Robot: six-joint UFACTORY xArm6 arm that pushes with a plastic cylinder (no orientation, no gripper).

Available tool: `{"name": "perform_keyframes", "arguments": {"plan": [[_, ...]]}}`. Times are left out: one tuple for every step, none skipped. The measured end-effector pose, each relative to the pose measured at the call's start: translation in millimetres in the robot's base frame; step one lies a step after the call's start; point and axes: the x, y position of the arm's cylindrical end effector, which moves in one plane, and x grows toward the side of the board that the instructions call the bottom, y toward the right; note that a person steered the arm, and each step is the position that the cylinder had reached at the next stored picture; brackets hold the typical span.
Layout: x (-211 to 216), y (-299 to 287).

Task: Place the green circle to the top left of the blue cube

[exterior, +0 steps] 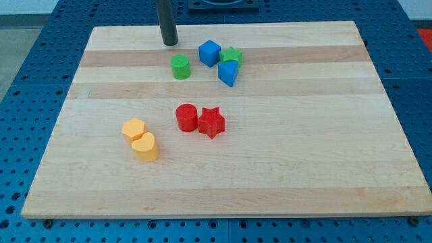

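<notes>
The green circle (180, 67) stands on the wooden board near the view's top, just left of and slightly below the blue cube (209, 52), with a small gap between them. A green star (232, 56) touches the cube's right side, and a second blue block (229, 73) sits just below the star. My tip (169, 43) is a dark rod end at the view's top, above and slightly left of the green circle, not touching any block.
A red cylinder (186, 117) and a red star (211, 122) sit together at the board's middle. Two yellow blocks (133, 129) (145, 146) lie at the lower left. The board (304, 155) rests on a blue perforated table.
</notes>
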Motion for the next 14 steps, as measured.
{"name": "perform_keyframes", "arguments": {"plan": [[-7, 2], [-14, 12], [-15, 28], [-6, 47], [19, 67], [49, 87], [80, 106], [104, 118], [118, 119], [119, 119], [112, 109], [84, 85], [48, 56], [34, 40]]}}
